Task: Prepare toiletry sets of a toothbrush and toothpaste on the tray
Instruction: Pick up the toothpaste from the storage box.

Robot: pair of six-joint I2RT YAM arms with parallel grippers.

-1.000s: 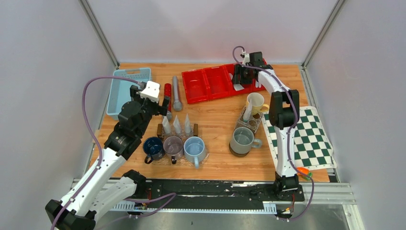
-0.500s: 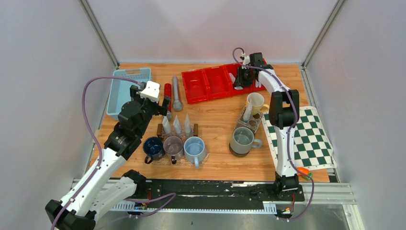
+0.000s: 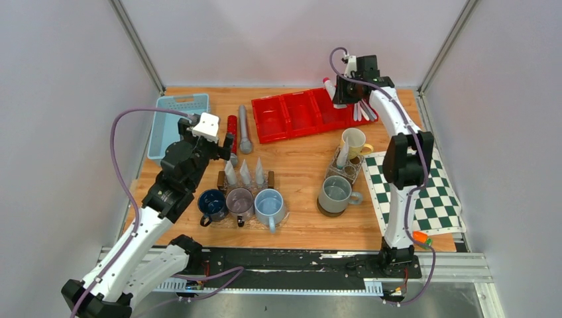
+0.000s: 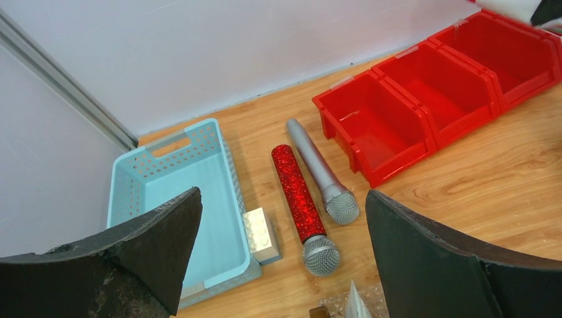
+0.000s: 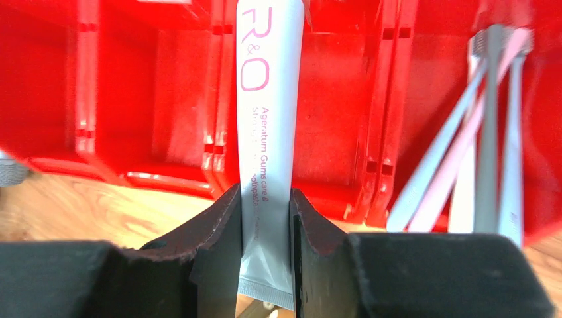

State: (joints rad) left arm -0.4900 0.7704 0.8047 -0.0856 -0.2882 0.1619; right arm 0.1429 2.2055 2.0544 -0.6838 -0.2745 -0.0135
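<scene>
Microphones (image 3: 244, 130) lie between the basket (image 3: 166, 126) at left and the bins (image 3: 291, 116), with mugs (image 3: 268, 205) in front.

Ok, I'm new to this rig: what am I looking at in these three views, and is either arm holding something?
These are two robot arms bolted at the near edge of a wooden table. The wide picture comes from a fixed camera above and behind them. The other two come from a camera on each wrist, with that arm's black fingers in the foreground. The left gripper is open and empty, above a red microphone, a grey microphone and a blue basket. The right gripper is shut on a toothpaste tube, held over the red bins. Toothbrushes lie in the end compartment. Mugs and a checkered mat also sit on the table.
</scene>
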